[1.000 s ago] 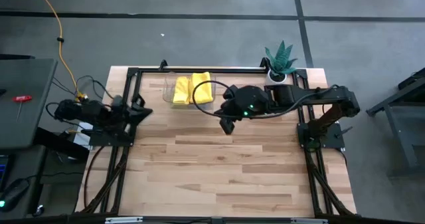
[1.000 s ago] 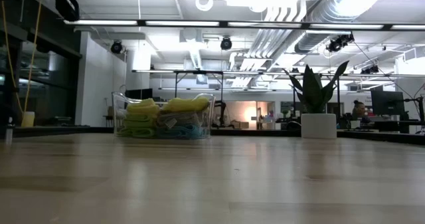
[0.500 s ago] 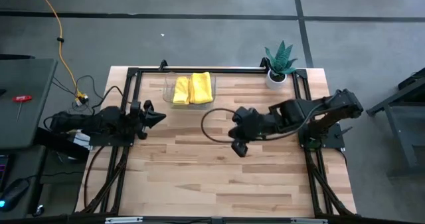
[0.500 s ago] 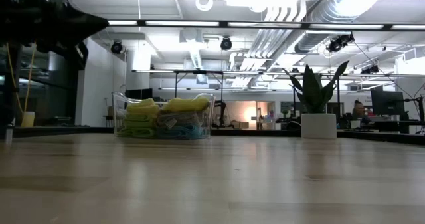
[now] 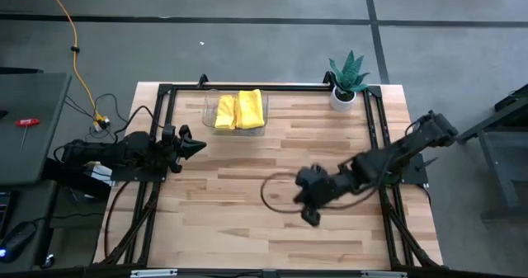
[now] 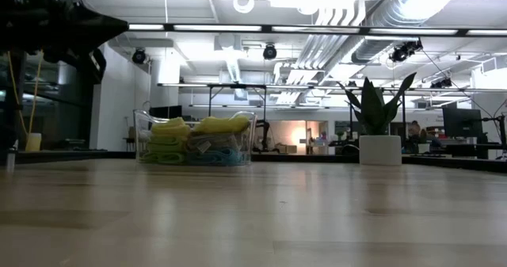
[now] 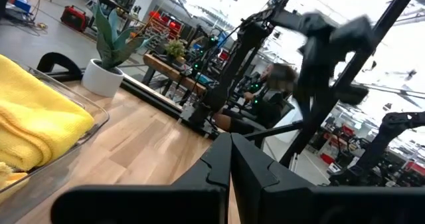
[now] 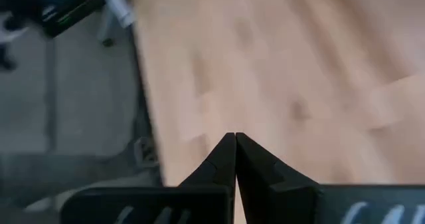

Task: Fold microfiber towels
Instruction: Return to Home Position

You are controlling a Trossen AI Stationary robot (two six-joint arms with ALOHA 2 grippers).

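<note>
Since the towels [image 5: 239, 110] all lie folded in the tray [image 5: 209, 113], the yellow ones on top, only parking the arms seems left, and the risks are small.

The left pincer [image 5: 198, 145] hangs near the tray, on the left arm's side of it. Its fingers are pressed together on nothing. A swing toward the tray instead of away could knock its wall. The tray looks light, so it would likely slide. In the low view the yellow towels stand a little above the rim, so a jolt could tip one out or loosen its fold.

The right pincer [image 5: 311, 217] is well apart from the tray, out over the bare table [image 5: 247, 237], also closed and empty. A loop of cable [image 5: 268, 197] droops beside it on the tray's side. If the arm folds back quickly, that loop could drag on the wood or catch on a joint. The pincer itself is well up, so pulling back without lifting should not scrape the table.

The plant [image 5: 346, 80], beyond the tray along the same edge, is at risk only if the right arm sweeps wide.
</note>
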